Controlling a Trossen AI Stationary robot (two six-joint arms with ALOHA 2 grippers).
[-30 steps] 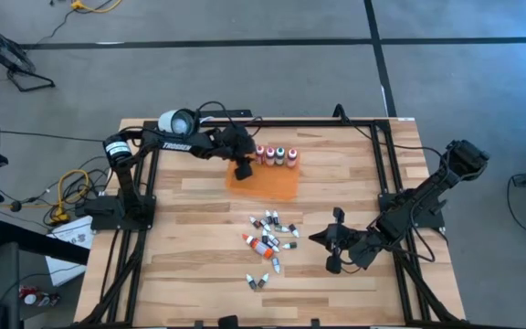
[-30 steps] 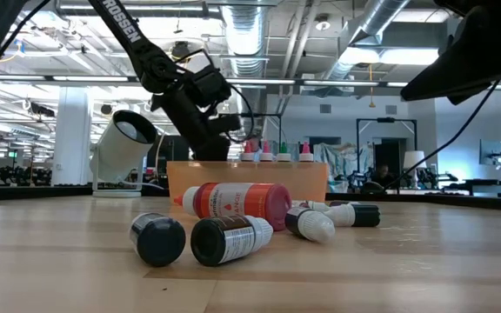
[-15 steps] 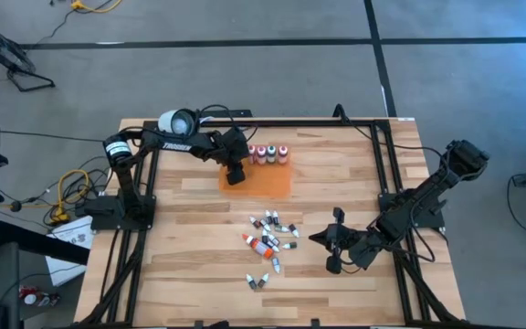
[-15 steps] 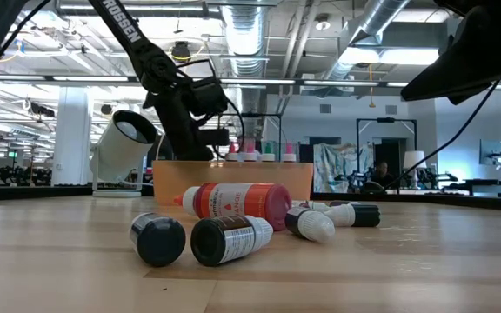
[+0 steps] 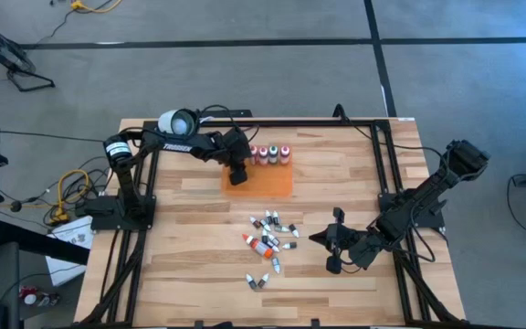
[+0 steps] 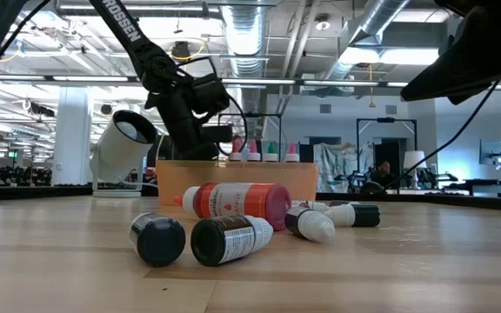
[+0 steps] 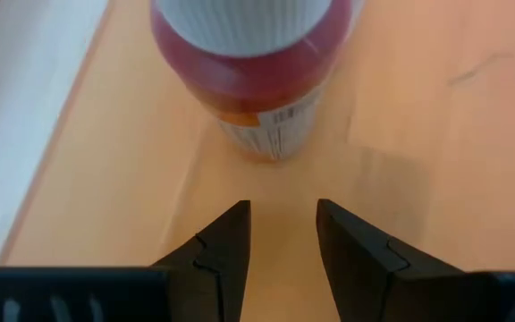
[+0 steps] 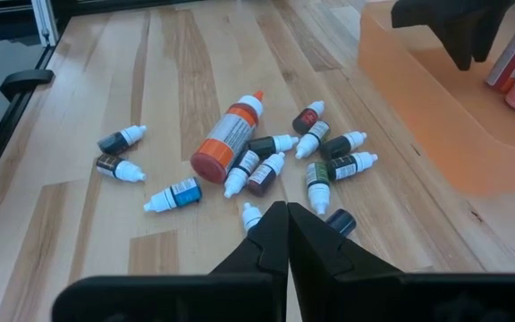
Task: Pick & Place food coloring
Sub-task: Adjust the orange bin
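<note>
Our left pincer (image 5: 236, 174) hangs over the orange tray (image 5: 277, 185), jaws slightly parted and empty, just short of an upright red bottle (image 7: 256, 72). Four bottles (image 5: 269, 153) stand along the tray's far edge, caps up, long axes vertical. We should back off without nudging them. The remaining food coloring (image 5: 268, 239) lies scattered flat mid-counter (image 5: 190, 238), tips pointing every way. Our right pincer (image 5: 331, 251) waits closed beside it.

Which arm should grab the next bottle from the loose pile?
Right, likely. The right gripper sits beside the loose pile of bottles, fingers shut and empty, facing it. The left gripper is over the orange tray at the table's far side, by the standing bottles.
</note>
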